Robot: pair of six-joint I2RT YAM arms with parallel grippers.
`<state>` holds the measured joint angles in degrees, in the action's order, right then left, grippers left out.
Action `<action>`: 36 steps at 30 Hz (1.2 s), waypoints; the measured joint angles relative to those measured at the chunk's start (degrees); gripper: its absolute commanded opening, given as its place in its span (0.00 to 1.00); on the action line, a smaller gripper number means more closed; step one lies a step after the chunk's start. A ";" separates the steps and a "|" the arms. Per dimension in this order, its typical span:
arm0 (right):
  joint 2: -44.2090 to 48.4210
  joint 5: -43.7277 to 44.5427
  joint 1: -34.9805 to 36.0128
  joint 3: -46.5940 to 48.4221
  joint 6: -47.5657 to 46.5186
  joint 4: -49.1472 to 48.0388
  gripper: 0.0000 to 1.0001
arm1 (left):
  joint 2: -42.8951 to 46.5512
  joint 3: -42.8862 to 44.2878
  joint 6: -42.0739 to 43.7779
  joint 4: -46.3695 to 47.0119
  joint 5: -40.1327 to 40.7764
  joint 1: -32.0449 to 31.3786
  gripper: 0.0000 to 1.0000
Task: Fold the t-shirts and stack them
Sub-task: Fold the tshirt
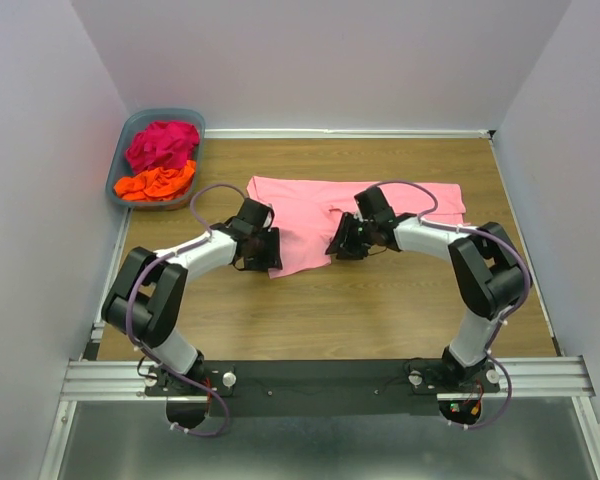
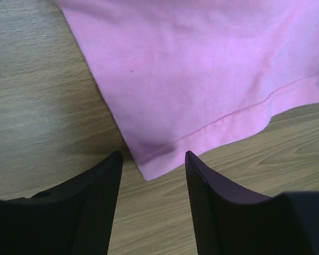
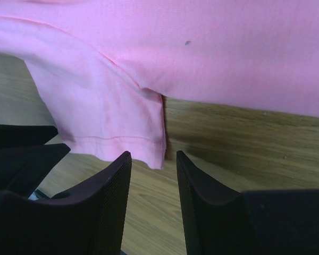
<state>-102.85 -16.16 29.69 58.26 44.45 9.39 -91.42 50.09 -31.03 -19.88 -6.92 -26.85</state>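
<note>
Pink shirt (image 1: 300,205) partly folded across the far middle of the desk (image 1: 360,315), well apart from the magenta shirt (image 1: 162,143) and orange shirt (image 1: 156,185) heaped in the basket (image 1: 118,172) at the far left corner. Left jaws open, straddling the near left hem corner (image 2: 149,169). Right jaws open too, astride the near corner of a sleeve (image 3: 111,117). Nothing gripped on either side.

Probably the pick-up for the next fold. To do it well:
- Press the tips down onto the wood to get under the cloth, not over it.
- Close only with the stitched hem well inside the jaws, never on the bare point of a corner.
- At the sleeve, check for a second layer before closing, and take both or one on purpose.
- Lift both sides together and level, to avoid skewing the cloth.

Surface: pale wood grain, smooth and matt, probably with little hold on thin jersey, so expect sliding under a push. Room: plain pale walls (image 1: 330,60) on three sides, metal rail (image 1: 320,375) along the near edge.
</note>
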 measured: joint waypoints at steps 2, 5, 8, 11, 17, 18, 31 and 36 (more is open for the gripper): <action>-0.72 -0.09 0.11 0.00 0.55 -0.79 0.47 | -0.22 0.00 -0.35 0.61 0.00 -0.04 0.56; -1.75 -0.26 0.35 -0.04 1.16 -1.36 0.46 | -0.68 0.00 -0.57 1.57 0.00 -0.15 0.53; -2.27 -1.18 0.52 -0.04 1.40 -2.38 0.46 | -0.94 0.00 -0.66 2.27 -0.02 -0.39 0.49; -2.58 -1.70 0.90 -0.04 1.75 -2.95 0.41 | -1.25 0.00 -0.74 2.93 0.00 -0.70 0.40; -3.34 -2.36 1.79 -0.09 2.21 -3.45 0.19 | -1.92 -0.11 -1.11 3.63 0.00 -1.09 0.09; -3.41 -2.34 1.86 -0.17 2.16 -3.37 0.13 | -2.03 -0.13 -1.11 3.61 -0.02 -1.09 0.00; -3.45 -1.51 1.73 4.87 1.51 -2.25 0.01 | -4.72 13.57 1.79 -3.34 3.85 0.15 0.00; -4.31 -1.07 0.04 11.13 1.14 -2.34 0.01 | -9.05 24.79 4.59 -3.45 6.10 2.93 0.00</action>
<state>-107.15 -17.23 29.74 69.38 45.58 7.05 -100.47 74.87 -26.44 -23.33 -0.82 -23.92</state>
